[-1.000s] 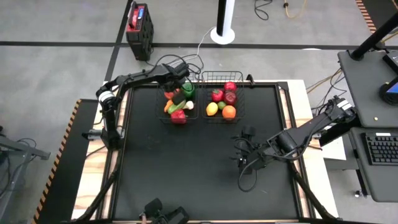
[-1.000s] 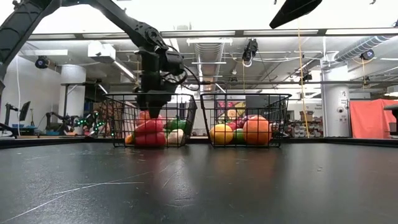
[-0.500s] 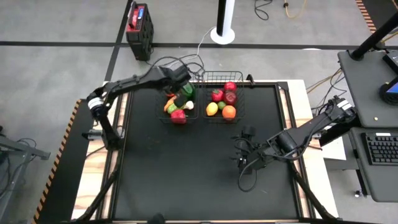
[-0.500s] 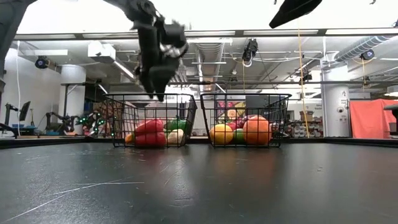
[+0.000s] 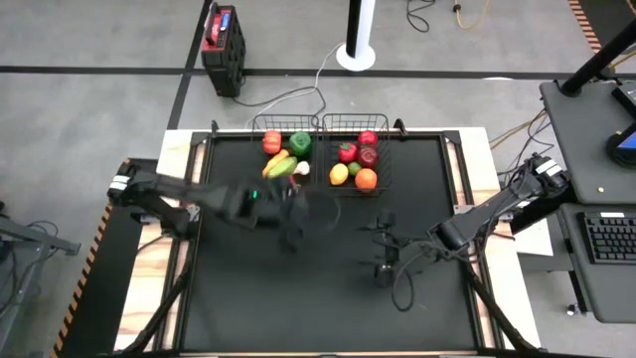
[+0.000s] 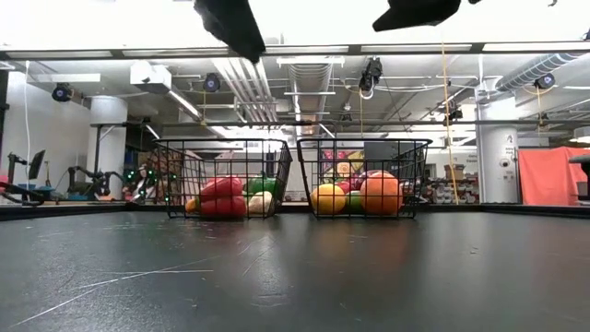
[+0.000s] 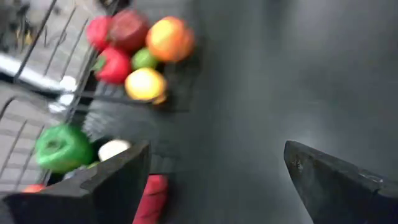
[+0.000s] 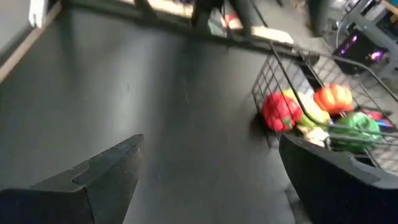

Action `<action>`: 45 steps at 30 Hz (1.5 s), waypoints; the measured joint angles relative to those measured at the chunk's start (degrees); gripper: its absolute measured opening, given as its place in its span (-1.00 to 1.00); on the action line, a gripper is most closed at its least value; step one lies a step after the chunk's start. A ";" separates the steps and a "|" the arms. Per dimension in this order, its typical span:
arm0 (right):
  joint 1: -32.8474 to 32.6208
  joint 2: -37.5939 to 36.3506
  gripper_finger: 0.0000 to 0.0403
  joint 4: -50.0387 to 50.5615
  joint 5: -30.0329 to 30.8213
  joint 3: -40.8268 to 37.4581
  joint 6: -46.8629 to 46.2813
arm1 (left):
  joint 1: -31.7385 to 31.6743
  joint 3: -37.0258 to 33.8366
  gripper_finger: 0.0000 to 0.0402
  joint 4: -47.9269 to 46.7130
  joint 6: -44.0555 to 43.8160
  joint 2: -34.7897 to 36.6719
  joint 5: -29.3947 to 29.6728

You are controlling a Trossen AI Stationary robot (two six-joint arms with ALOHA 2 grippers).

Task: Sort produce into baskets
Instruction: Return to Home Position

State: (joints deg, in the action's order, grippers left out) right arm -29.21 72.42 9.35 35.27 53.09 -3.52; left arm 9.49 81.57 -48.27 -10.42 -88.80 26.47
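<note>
"So, how far along is the sorting?"

"Done, as I judge it. All the produce [image 5: 347, 152] I can see sits at the far edge of the desk [image 5: 427, 199]. The green pepper [image 5: 300, 143] and red pepper [image 6: 221, 189] are in the left basket [image 6: 180, 171], and the lemon [image 5: 339, 174] and orange [image 5: 366, 179] are in the right basket [image 6: 410, 171]. I see no piece loose on the desk."

"And your hands?"

"My left hand [image 7: 217, 146] hangs over the desk on the near side of the left basket, wide open and holding nothing. My right hand [image 8: 211, 140] hangs over the desk's right half, likewise wide open and empty."

"What's left?"

"Only parking both arms, I reckon."
</note>
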 joint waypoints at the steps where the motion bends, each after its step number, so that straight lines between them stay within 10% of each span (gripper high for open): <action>1: 0.00 0.00 0.81 -2.56 -0.01 -0.79 0.41 | 2.81 -0.19 0.73 0.33 -1.00 0.05 1.15; 6: -0.04 0.00 0.81 -10.29 -0.81 -3.00 0.33 | 14.67 0.07 0.73 2.87 -5.48 -1.06 1.21; 10: 0.80 0.13 0.81 -22.27 -8.17 -5.02 8.99 | 19.92 -2.28 0.73 25.10 7.24 -2.92 4.36; 16: 6.44 0.13 0.81 -30.34 -27.43 -5.59 15.39 | 16.36 -9.00 0.73 45.77 20.24 0.06 -11.28; 22: 11.66 0.13 0.81 -31.21 -29.79 -5.68 16.75 | 9.32 -19.15 0.73 51.38 19.70 7.14 -16.85; 34: 20.82 -3.66 0.81 -30.80 -41.33 -9.12 16.97 | 2.99 -48.34 0.73 69.33 16.46 34.44 -23.49; 45: 23.37 -12.82 0.81 -31.25 -41.51 -15.02 17.04 | 2.94 -62.74 0.73 64.16 14.22 62.79 -22.02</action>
State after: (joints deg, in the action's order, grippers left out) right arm -5.85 59.61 -21.90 -6.24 38.07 13.52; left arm 12.43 18.82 15.89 3.80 -26.01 4.45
